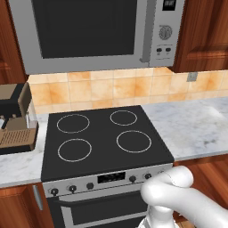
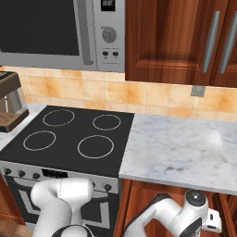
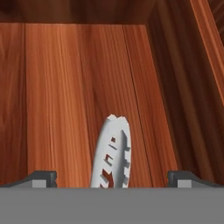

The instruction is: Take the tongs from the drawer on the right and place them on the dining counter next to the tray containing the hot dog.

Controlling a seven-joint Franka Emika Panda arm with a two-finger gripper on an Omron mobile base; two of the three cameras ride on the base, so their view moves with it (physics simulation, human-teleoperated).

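Observation:
The silver-grey tongs [image 3: 113, 151] lie on the wooden floor of the open drawer [image 3: 57, 109], their toothed, slotted end pointing away from the hand. My gripper [image 3: 113, 178] hangs open right over them, one dark fingertip [image 3: 43, 177] to the left of the tongs and the other to the right, neither touching. In the right base view my arm [image 2: 185, 217] bends down under the marble worktop [image 2: 185, 148] on the right of the stove. The dining counter, the tray and the hot dog are out of view.
The drawer's right wall [image 3: 183, 87] and back wall [image 3: 87, 11] close in around the hand. Above are the black stove [image 1: 104, 133], the microwave [image 1: 89, 31], a coffee machine [image 1: 15, 120] at the left and wooden wall cabinets [image 2: 176, 41].

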